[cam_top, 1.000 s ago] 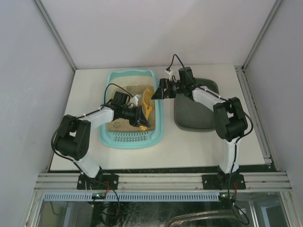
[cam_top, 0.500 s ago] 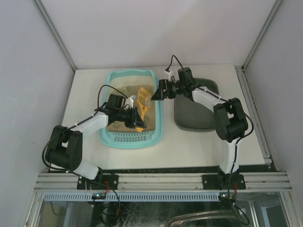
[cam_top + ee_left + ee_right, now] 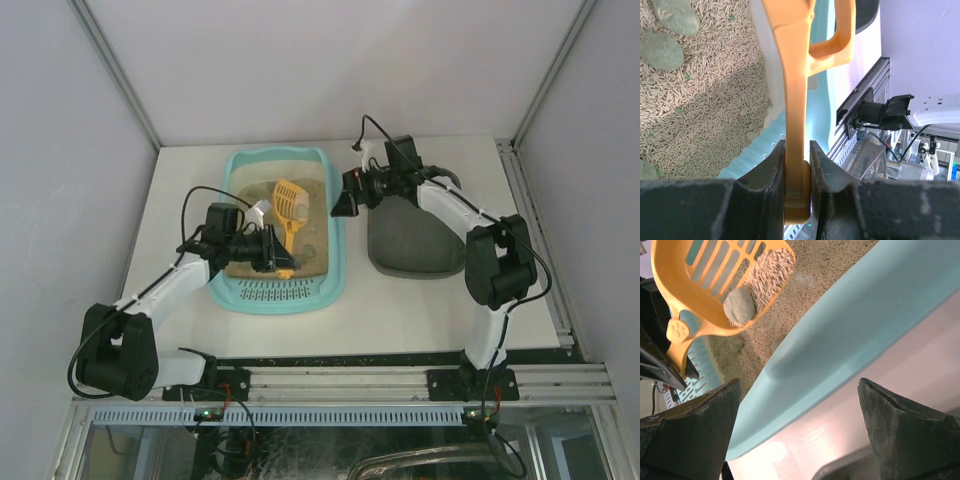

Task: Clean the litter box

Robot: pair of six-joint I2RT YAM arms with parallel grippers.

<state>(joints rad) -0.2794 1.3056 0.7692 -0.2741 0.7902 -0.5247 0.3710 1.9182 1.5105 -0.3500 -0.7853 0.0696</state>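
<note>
The litter box (image 3: pixel 338 262) is a turquoise tray with tan pellets and a slotted grate at its near end. My left gripper (image 3: pixel 274 250) is shut on the handle of a yellow slotted scoop (image 3: pixel 289 200). In the left wrist view the handle (image 3: pixel 795 100) sits pinched between my fingers (image 3: pixel 765 175). The scoop (image 3: pixel 715 285) holds pellets and a grey clump (image 3: pixel 739 305) above the litter. More grey clumps (image 3: pixel 661 50) lie in the pellets. My right gripper (image 3: pixel 345 202) is open beside the box's right rim (image 3: pixel 865 325), with nothing in it.
A dark grey tray (image 3: pixel 410 245) lies right of the litter box, under the right arm. White walls close in the table on three sides. The aluminium rail (image 3: pixel 340 380) with both arm bases runs along the near edge.
The left arm has drawn back to the left, swinging the scoop's head from the box's right side toward its middle. The right gripper stays open by the right rim.
</note>
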